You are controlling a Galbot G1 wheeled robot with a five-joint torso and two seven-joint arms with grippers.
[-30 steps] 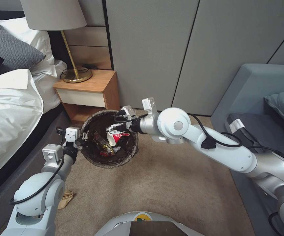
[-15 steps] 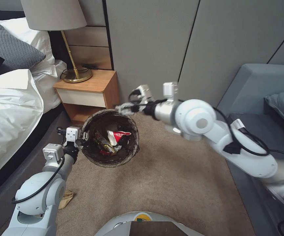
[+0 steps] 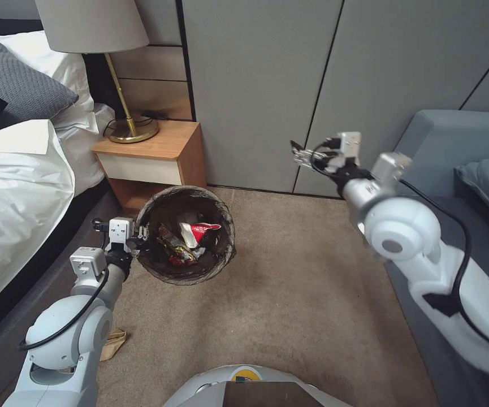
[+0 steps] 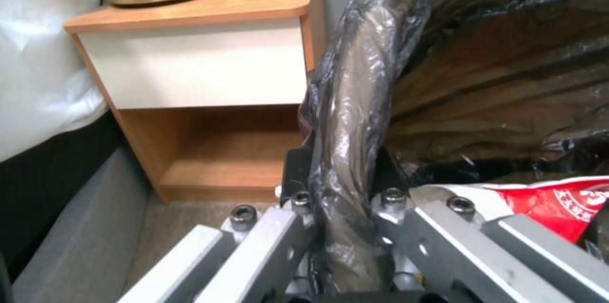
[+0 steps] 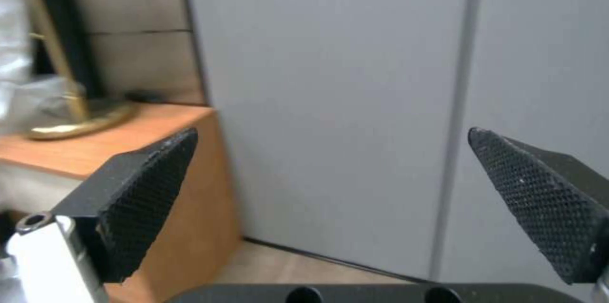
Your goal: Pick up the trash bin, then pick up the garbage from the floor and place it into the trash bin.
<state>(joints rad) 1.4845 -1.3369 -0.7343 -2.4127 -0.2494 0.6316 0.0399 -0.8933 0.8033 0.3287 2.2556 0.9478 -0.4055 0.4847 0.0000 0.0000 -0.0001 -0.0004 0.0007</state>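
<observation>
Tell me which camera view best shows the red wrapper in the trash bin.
The head view: the red wrapper lies in full on the litter inside the trash bin. The left wrist view catches just a corner of it beyond the left end effector, clamped on the bin's rim. The right wrist view faces the wall.

Right gripper (image 3: 299,152) released the red wrapper (image 3: 199,230) into the bin, then withdrew
</observation>
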